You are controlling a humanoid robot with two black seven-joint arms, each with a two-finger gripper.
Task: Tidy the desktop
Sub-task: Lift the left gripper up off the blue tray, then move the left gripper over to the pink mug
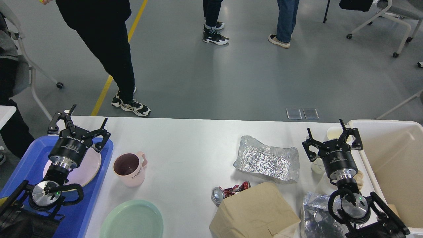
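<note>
Grey glossy floor [231, 82] with a yellow line [114, 71] running off far left, wheeled chairs [386, 19] parked far right, people's legs [109, 49] standing around.

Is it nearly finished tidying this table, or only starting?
Early on. Done: one pale pink plate lies in the blue plastic tray. In hand: nothing; both the left end effector and right end effector are open and empty. Left on the white desktop: pink mug, green plate, crumpled foil, brown paper bag.
</note>
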